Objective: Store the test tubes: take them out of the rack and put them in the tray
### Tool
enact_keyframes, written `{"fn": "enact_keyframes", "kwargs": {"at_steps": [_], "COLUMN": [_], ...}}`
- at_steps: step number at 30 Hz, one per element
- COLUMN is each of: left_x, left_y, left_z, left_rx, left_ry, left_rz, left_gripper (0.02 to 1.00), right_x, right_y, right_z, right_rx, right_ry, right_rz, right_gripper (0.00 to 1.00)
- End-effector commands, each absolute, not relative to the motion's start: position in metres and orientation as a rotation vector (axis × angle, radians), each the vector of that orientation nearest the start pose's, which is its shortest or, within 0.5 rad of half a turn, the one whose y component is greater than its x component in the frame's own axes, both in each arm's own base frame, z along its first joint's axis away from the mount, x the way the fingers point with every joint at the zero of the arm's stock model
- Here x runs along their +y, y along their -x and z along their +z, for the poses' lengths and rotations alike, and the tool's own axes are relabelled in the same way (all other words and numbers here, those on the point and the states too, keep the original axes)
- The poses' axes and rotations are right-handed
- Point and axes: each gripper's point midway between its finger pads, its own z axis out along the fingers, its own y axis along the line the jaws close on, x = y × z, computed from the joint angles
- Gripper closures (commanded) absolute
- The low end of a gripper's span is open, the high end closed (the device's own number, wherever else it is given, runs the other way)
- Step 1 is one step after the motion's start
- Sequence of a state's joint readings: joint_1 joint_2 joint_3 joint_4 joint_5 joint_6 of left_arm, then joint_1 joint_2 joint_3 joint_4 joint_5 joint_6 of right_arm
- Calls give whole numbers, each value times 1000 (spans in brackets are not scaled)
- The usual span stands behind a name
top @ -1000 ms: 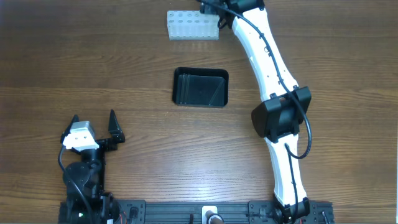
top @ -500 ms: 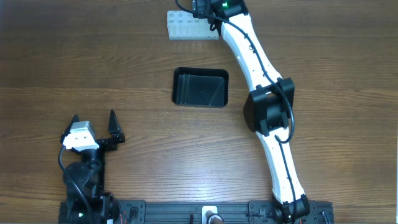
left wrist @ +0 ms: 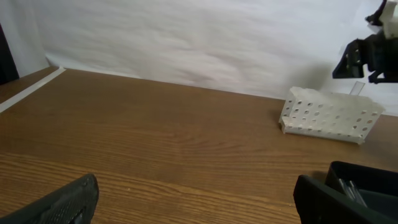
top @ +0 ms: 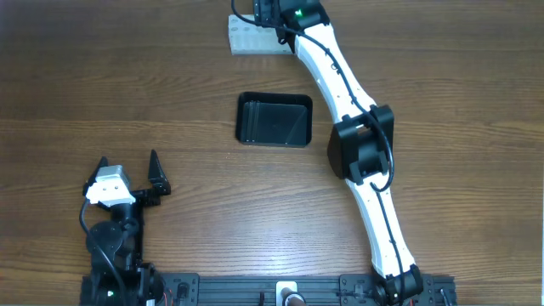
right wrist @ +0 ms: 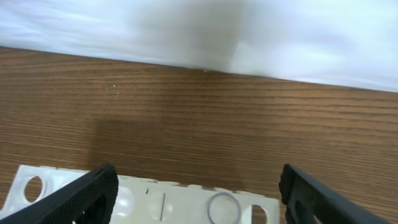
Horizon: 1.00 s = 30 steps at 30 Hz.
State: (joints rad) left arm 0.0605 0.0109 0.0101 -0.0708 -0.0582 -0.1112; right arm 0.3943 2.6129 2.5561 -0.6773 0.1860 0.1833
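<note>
The white test tube rack [top: 253,39] stands at the far edge of the table. My right gripper [top: 260,10] hovers over its right part, open. In the right wrist view the rack [right wrist: 56,190] lies just below the open right gripper [right wrist: 198,175], and one clear tube rim [right wrist: 222,208] shows in a hole between the fingers. The black tray [top: 274,119] sits mid-table with clear tubes [left wrist: 347,186] lying in it. My left gripper [top: 129,167] rests open near its base, far from both. The left wrist view shows the rack [left wrist: 329,115] with a tube [left wrist: 357,89] sticking up under the right gripper [left wrist: 372,55].
Bare brown wood surrounds the tray [left wrist: 367,180] and the rack. A white wall [right wrist: 199,31] rises right behind the rack. The right arm's elbow [top: 360,149] hangs to the right of the tray.
The right arm has swung left along the rack, carrying its gripper from the rack's right end towards its middle. The left arm has stayed still.
</note>
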Motion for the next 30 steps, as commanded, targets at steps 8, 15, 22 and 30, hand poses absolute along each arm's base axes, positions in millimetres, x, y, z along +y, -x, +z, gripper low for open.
{"fn": "enact_keyframes", "kwargs": {"at_steps": [8, 15, 22, 30], "left_x": [24, 24, 24, 24], "left_y": [-245, -245, -245, -245], "left_z": [158, 158, 158, 158], "left_rx": [1632, 1632, 1632, 1632], "left_ry": [165, 165, 165, 165], "left_rz": [17, 17, 17, 17], "left_gripper": [23, 18, 20, 20], "right_x": [239, 239, 236, 235], "right_y": [-641, -643, -644, -644], "right_z": [115, 112, 104, 100], "right_rx": [2275, 2272, 2274, 2280], "right_ry": [198, 195, 184, 184], "right_rz": [78, 74, 48, 43], "right_gripper": [187, 196, 185, 189]}}
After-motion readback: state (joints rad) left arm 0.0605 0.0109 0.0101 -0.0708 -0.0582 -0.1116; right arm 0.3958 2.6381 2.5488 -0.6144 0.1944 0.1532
